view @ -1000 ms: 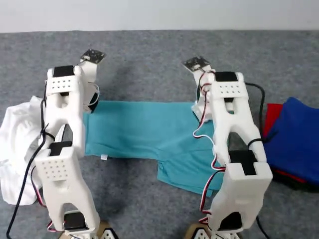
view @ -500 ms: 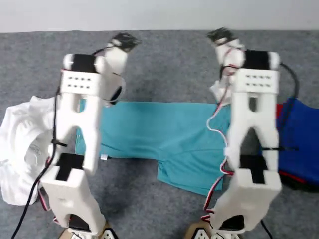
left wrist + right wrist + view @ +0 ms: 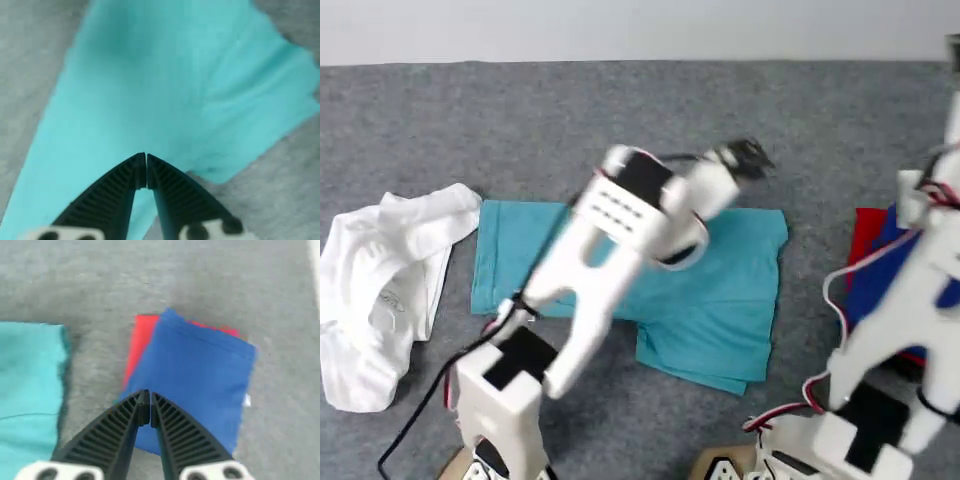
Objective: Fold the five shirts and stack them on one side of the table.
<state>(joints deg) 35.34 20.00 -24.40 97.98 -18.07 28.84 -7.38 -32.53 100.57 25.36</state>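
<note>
My left claw and right claw are closed and empty, and the soft, limp teal shirt I would pinch at a corner.

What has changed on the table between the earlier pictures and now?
The left gripper swung right from the far left corner of the teal cloth shirt and now hangs over it. The right gripper swung off to the right, above the folded blue shirt on the red shirt. Both are shut, empty. All shirts, also the crumpled white shirt, stayed put.
</note>
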